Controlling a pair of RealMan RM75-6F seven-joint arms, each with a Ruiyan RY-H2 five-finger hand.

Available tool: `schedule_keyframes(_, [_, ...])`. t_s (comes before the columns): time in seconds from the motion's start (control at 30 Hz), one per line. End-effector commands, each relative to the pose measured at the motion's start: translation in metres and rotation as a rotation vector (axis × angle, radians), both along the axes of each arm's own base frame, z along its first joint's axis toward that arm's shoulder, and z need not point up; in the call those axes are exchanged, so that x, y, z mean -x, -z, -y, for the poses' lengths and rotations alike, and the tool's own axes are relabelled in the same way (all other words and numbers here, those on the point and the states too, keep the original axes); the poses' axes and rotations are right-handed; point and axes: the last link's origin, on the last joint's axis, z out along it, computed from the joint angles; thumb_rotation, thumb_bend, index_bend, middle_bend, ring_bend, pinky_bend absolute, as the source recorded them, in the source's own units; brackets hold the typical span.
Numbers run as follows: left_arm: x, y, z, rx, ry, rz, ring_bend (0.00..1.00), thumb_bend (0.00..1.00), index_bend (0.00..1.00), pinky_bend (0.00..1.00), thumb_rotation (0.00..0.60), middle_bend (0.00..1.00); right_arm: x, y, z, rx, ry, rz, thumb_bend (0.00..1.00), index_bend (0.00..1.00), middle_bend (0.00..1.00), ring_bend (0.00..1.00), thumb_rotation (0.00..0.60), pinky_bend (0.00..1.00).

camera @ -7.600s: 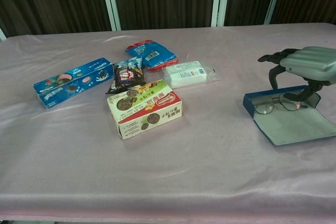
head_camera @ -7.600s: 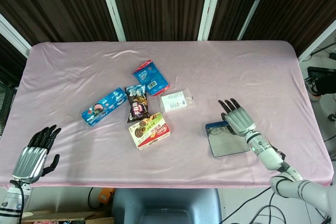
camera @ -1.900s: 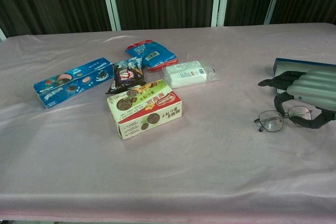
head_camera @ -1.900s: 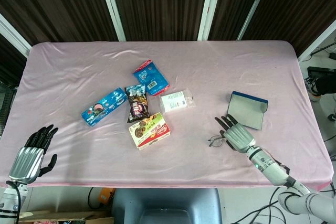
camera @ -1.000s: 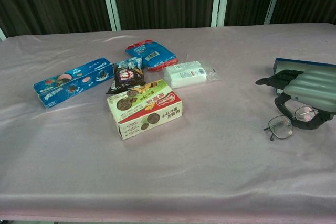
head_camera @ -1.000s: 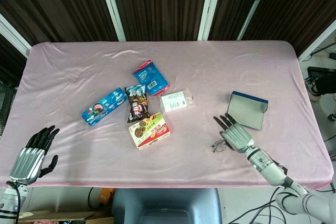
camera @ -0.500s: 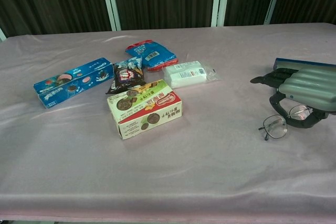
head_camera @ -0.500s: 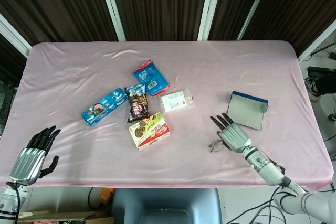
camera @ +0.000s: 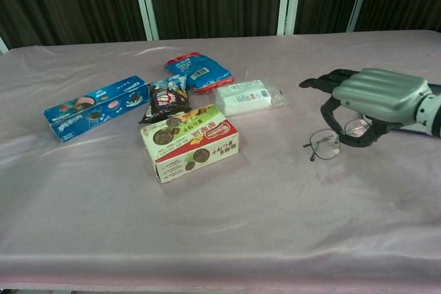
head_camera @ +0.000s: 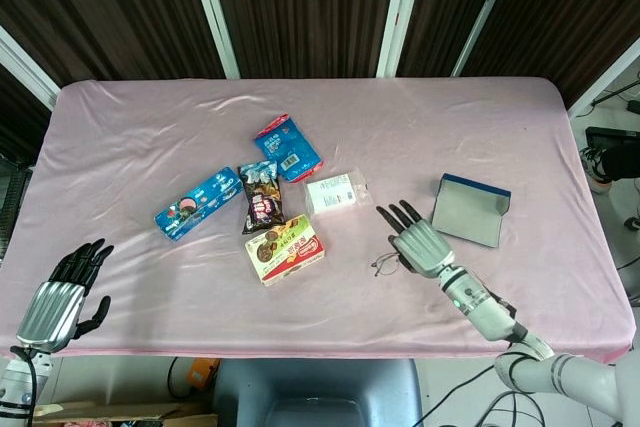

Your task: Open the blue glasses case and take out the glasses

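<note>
Dark slatted panels with pale uprights stood behind a table [head_camera: 150, 117] draped in a wrinkled pink cloth. Seen from the head camera, the right hand [head_camera: 420, 245] hovered palm down with its fingers stretched toward the far left, and the glasses [head_camera: 386, 264] showed at its near-left edge, partly tucked beneath the palm. The blue glasses case [head_camera: 468, 212] lay open and flat just to the right of that hand, apart from it, its grey lining up. Snack packets clustered left of centre, among them a yellow-and-red biscuit box [head_camera: 286, 249] and a long blue cookie box [head_camera: 197, 204]. At the near-left corner the left hand [head_camera: 62, 298] hovered above the table top, empty, fingers loosely apart. From the chest camera, the right hand [camera: 368, 101] appeared to pinch the glasses [camera: 334, 138] between thumb and a finger at the right lens or bridge, the left lens jutting free just over the cloth; whether the frame rested on the cloth could not be told. The grip looked slight and off-centre, so the likeliest failure seemed a slip or a twist, the frame swinging out of the pinch. Pressing harder might have bent the thin wire rim, and a low carry might have snagged the free lens on a cloth wrinkle.
</note>
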Motion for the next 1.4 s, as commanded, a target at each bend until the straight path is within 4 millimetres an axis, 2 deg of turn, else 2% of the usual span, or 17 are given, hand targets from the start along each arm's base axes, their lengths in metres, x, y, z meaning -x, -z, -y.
schedule_keyframes(0.03, [0.000,0.000,0.000,0.001,0.000,0.000,0.02,0.44,0.00,0.14,0.600,0.00,-0.029,0.014,0.009,-0.008,-0.004,0.034,0.74,0.78,0.04,0.00,0.600,0.00])
schedule_keyframes(0.1, [0.000,0.000,0.000,0.003,0.001,-0.001,0.02,0.44,0.00,0.14,0.600,0.00,-0.049,0.026,0.011,-0.017,-0.012,0.049,0.74,0.78,0.04,0.00,0.600,0.00])
schedule_keyframes(0.23, [0.001,-0.002,0.000,-0.002,-0.002,0.000,0.02,0.44,0.00,0.14,0.600,0.00,-0.074,0.048,0.007,-0.041,-0.034,0.048,0.74,0.78,0.04,0.00,0.600,0.00])
schedule_keyframes(0.4, [0.003,-0.003,0.001,-0.002,-0.007,0.005,0.02,0.44,0.00,0.14,0.600,0.00,-0.090,0.068,-0.004,-0.065,-0.056,0.037,0.74,0.76,0.04,0.00,0.600,0.00])
schedule_keyframes(0.53, [0.003,-0.005,0.003,-0.005,-0.004,0.009,0.02,0.44,0.00,0.14,0.600,0.00,-0.091,0.079,-0.010,-0.083,-0.041,0.024,0.73,0.64,0.04,0.00,0.600,0.00])
schedule_keyframes(0.6, [0.003,-0.005,0.003,-0.006,-0.003,0.009,0.02,0.44,0.00,0.14,0.600,0.00,-0.092,0.079,-0.010,-0.082,-0.039,0.022,0.70,0.58,0.04,0.00,0.600,0.00])
schedule_keyframes(0.7, [0.003,-0.006,0.004,-0.008,-0.001,0.011,0.02,0.44,0.00,0.14,0.600,0.00,-0.091,0.081,-0.012,-0.075,-0.024,0.011,0.52,0.45,0.03,0.00,0.600,0.00])
schedule_keyframes(0.73, [0.003,-0.006,0.004,-0.008,0.000,0.011,0.02,0.44,0.00,0.14,0.600,0.00,-0.091,0.080,-0.013,-0.074,-0.021,0.011,0.48,0.42,0.02,0.00,0.600,0.00])
schedule_keyframes(0.9, [0.002,-0.007,0.005,-0.010,0.006,0.019,0.02,0.44,0.00,0.14,0.600,0.00,-0.089,0.073,-0.015,-0.088,0.008,0.021,0.39,0.33,0.00,0.00,0.600,0.00])
schedule_keyframes(1.03, [0.002,-0.008,0.005,-0.014,0.007,0.020,0.02,0.44,0.00,0.14,0.600,0.00,-0.088,0.068,-0.014,-0.102,0.035,0.029,0.35,0.24,0.00,0.00,0.600,0.00])
schedule_keyframes(1.17, [0.002,-0.009,0.005,-0.019,0.007,0.020,0.02,0.44,0.00,0.14,0.600,0.00,-0.090,0.058,-0.016,-0.095,0.028,0.048,0.35,0.23,0.00,0.00,0.600,0.00])
schedule_keyframes(1.27, [0.002,-0.008,0.005,-0.017,0.008,0.018,0.02,0.44,0.00,0.14,0.600,0.00,-0.088,0.039,-0.022,-0.082,0.016,0.086,0.35,0.23,0.00,0.00,0.600,0.00])
schedule_keyframes(1.4, [0.002,-0.009,0.006,-0.017,0.011,0.020,0.02,0.44,0.00,0.14,0.600,0.00,-0.066,-0.003,-0.041,-0.050,0.038,0.119,0.35,0.18,0.00,0.00,0.600,0.00])
